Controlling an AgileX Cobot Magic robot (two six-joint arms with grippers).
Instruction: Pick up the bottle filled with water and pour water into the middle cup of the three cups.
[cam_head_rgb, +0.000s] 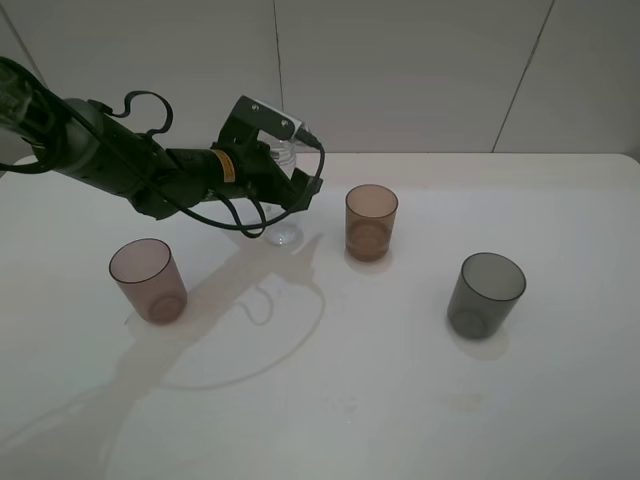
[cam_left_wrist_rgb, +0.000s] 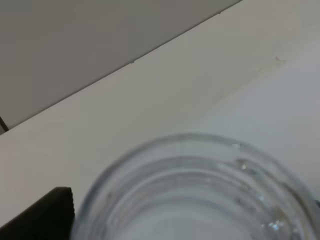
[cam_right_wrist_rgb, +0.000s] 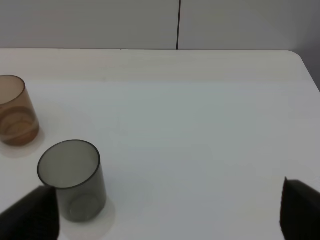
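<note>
Exterior high | left gripper clamped on the bottle, base looks just off the table, left of the middle cup | right gripper fingers apart, idle | grasp and pour done; release and retreat left

My left arm is dark olive-grey, built of rounded, ribbed segments, with black cables looping loosely above and below it. Near the wrist I see a small yellow-orange label, and a boxy black camera mount with a white sticker on top. The left gripper is black and angular. From the right wrist camera I only see two matte black fingertips of the right gripper.
</note>
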